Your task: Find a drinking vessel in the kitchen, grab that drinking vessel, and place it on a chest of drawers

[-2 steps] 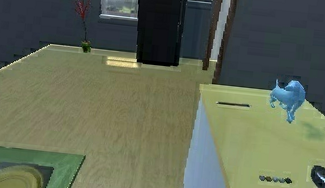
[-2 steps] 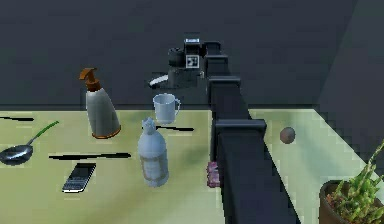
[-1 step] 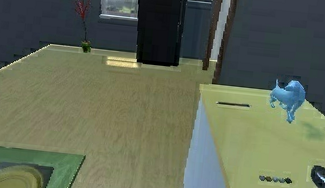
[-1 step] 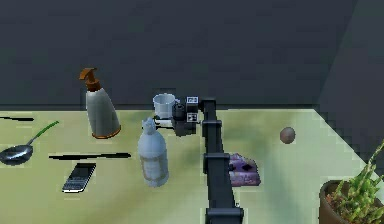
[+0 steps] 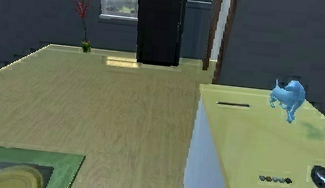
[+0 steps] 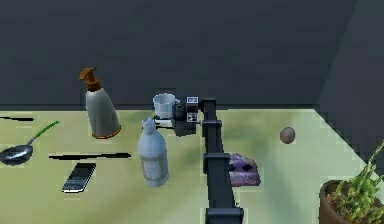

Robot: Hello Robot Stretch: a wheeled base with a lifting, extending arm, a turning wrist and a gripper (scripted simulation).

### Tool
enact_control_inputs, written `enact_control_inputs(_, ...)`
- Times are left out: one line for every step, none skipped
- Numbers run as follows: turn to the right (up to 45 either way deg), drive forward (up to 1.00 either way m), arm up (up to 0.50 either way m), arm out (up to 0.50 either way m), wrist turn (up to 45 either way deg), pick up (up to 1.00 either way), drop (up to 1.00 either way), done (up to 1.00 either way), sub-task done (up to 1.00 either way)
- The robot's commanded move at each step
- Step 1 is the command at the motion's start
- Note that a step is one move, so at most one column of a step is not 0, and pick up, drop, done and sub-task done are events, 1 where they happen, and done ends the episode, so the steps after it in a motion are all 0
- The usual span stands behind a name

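Arm side view: arm [image 6: 213, 152] reaching over the bench [image 6: 290, 165] puts the tool [image 6: 172, 117] at the white cup [image 6: 164, 102], probably for the grab; can't tell whether it holds anything.

Upright white mug [image 6: 164, 103] at countertop [image 6: 290, 165] back

forward: ahead, down, floor [image 5: 119, 108] | arm side: near, countertop [image 6: 260, 130] | shared: countertop

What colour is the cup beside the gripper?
White; the cup shows best in the arm side view.
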Motion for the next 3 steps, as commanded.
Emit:
enact_control_inputs(0.0, 0.0, 0.1, 0.0, 0.0, 0.0, 0.0, 0.0, 0.0)
enact_control_inputs(0.0, 0.0, 0.06, 0.0, 0.0, 0.0, 0.0, 0.0, 0.0)
enact_control_inputs(0.0, 0.0, 0.0, 0.0, -45.0, 0.0, 0.0, 0.0, 0.0)
